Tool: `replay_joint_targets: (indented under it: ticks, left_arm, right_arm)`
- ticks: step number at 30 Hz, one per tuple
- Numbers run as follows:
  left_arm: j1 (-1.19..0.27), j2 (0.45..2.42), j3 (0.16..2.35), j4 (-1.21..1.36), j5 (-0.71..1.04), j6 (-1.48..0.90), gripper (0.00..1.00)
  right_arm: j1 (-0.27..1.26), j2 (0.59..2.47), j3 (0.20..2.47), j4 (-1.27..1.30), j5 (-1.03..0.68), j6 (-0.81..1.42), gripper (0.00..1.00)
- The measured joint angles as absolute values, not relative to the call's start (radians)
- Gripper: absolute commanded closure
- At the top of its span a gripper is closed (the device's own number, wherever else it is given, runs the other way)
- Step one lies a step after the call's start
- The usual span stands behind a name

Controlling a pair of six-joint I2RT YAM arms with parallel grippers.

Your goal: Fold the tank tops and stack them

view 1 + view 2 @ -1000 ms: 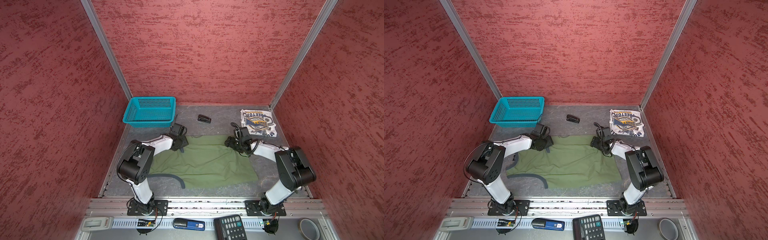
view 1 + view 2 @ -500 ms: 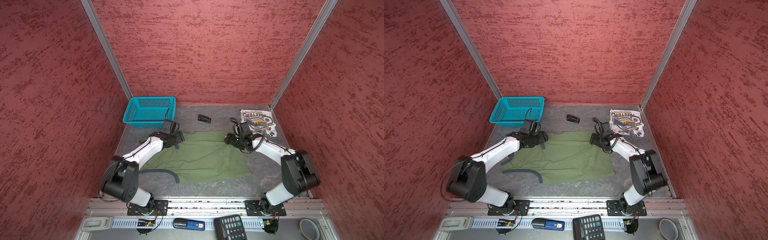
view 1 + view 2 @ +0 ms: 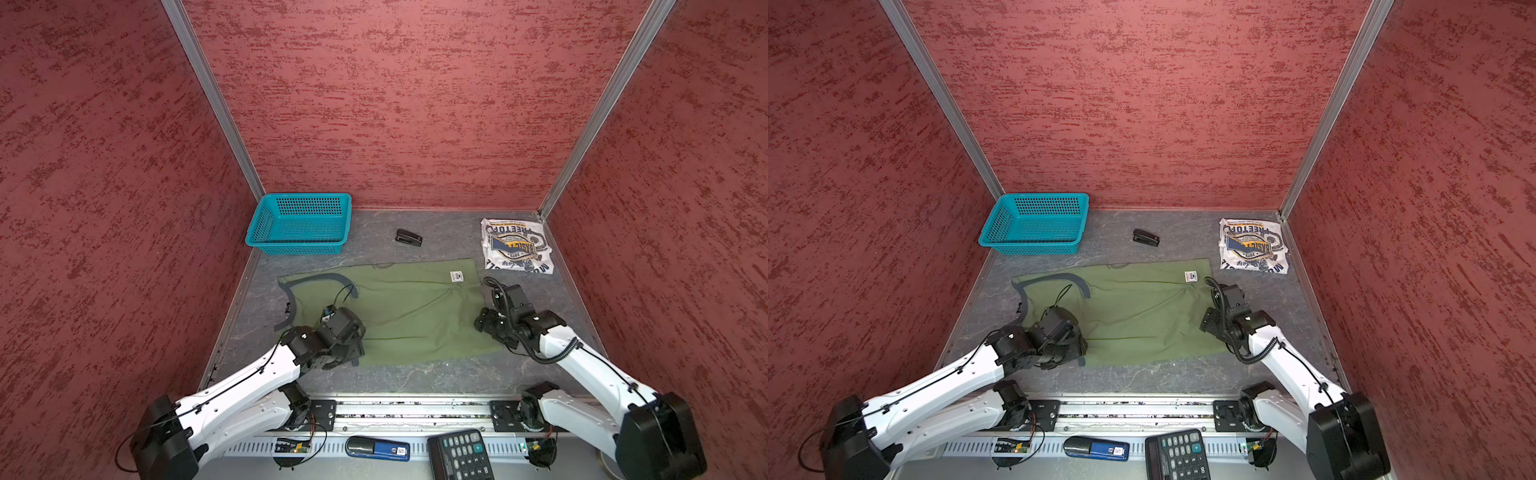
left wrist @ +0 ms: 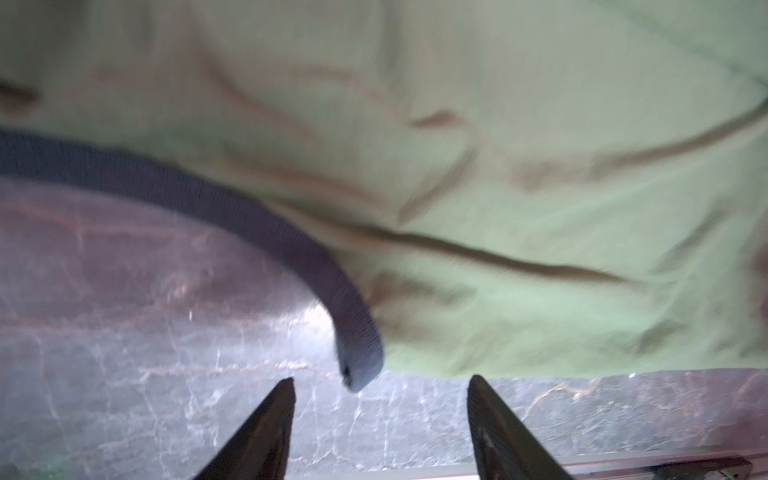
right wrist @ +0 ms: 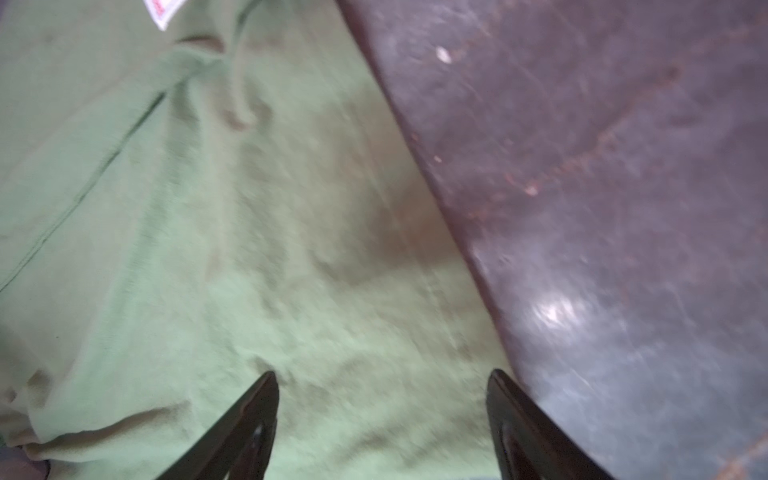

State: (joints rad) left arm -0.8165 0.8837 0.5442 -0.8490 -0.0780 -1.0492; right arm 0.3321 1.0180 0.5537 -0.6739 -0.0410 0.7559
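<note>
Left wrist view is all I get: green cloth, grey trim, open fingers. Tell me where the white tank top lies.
Observer: The white tank top lies folded in the far right corner of the table, apart from the olive green tank top.
Operator: Report the right gripper.
Observer: The right gripper hangs over the green top's right edge, fingers apart, gripping nothing.
Operator: Name what else is out there.
Observer: A teal basket stands in the far left corner.

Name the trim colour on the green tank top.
Dark grey-blue trim, clearest in left wrist view.
</note>
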Motion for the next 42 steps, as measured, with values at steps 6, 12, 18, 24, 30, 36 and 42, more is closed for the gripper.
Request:
replay_joint_targets:
  ticks: [6, 12, 18, 24, 30, 36, 42]
  left_arm:
    - [-0.897, 0.922, 0.462, -0.807, -0.089, -1.176, 0.50]
    - [-0.916, 0.972, 0.433, -0.738, -0.113, -1.232, 0.55]
    - [-0.916, 0.995, 0.422, -0.686, -0.134, -1.251, 0.60]
    - [-0.916, 1.008, 0.422, -0.668, -0.141, -1.253, 0.65]
    - [-0.915, 1.019, 0.422, -0.651, -0.140, -1.258, 0.73]
    - [-0.916, 1.021, 0.422, -0.647, -0.136, -1.260, 0.80]
    - [-0.916, 1.000, 0.424, -0.655, -0.137, -1.261, 0.86]
  right_arm:
    - [0.332, 0.920, 0.471, -0.702, -0.028, 0.851, 0.26]
    - [0.332, 0.883, 0.411, -0.701, -0.014, 0.908, 0.36]
    - [0.332, 0.888, 0.399, -0.702, 0.002, 0.931, 0.43]
    - [0.332, 0.843, 0.399, -0.727, 0.013, 0.957, 0.41]
    - [0.342, 0.819, 0.399, -0.764, 0.011, 0.984, 0.41]
    - [0.358, 0.819, 0.398, -0.764, 0.004, 1.007, 0.60]
    - [0.360, 0.840, 0.397, -0.751, 0.005, 1.005, 0.84]
